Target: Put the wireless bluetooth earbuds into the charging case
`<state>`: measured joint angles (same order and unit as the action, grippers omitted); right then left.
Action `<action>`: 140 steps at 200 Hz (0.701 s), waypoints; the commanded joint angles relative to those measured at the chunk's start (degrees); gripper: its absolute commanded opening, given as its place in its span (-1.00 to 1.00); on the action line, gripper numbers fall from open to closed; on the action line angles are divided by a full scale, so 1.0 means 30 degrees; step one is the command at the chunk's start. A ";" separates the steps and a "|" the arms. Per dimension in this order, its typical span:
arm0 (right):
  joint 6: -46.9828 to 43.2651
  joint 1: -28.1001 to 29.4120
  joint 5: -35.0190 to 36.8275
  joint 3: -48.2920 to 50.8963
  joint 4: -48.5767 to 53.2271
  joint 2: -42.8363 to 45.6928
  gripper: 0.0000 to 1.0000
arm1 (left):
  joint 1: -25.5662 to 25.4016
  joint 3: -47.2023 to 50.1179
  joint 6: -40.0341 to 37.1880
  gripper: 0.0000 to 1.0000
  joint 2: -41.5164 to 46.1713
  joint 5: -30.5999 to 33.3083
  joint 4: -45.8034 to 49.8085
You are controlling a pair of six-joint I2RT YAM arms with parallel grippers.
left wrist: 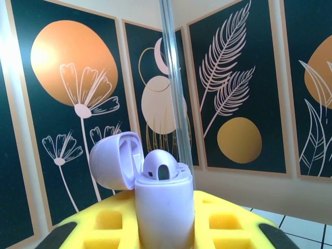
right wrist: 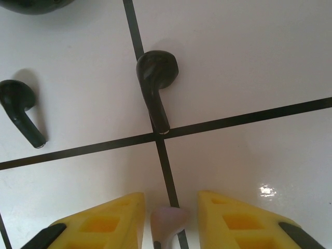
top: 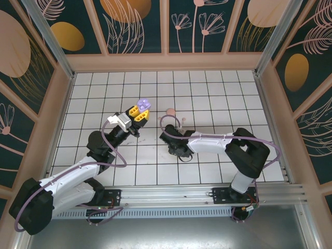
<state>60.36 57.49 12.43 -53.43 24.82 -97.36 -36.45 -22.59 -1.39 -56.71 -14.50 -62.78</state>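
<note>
My left gripper is raised above the tiles and shut on a light purple charging case, held upright between its yellow fingers. The case's lid is hinged open to the left, and one light purple earbud sits in a slot. My right gripper points down at the tiled floor, its jaws open around a pale lilac-pink earbud that lies on the tile with a gap on each side. Two black earbuds lie further ahead on the floor.
A dark case and two black earbuds lie on the tiles ahead of the right gripper. A dark rounded object sits at the top left of the right wrist view. Patterned walls enclose the floor.
</note>
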 commanded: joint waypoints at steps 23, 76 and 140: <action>0.0008 0.0632 -0.0230 -0.0581 -0.0207 -0.1050 -0.45 | -0.0101 0.0061 0.0130 -1.00 0.0184 0.0146 -0.0546; 0.0063 0.0834 0.0002 -0.0645 -0.0213 -0.0865 -0.61 | -0.0101 0.0031 0.0129 -1.00 0.0241 0.0234 -0.0420; 0.0304 0.0913 0.1106 -0.0655 -0.0048 0.1385 -0.64 | -0.0110 -0.0116 0.0131 -1.00 0.0272 0.0205 -0.0216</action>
<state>60.40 59.27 15.00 -54.39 25.58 -97.76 -36.45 -22.59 -1.41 -56.71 -14.31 -62.76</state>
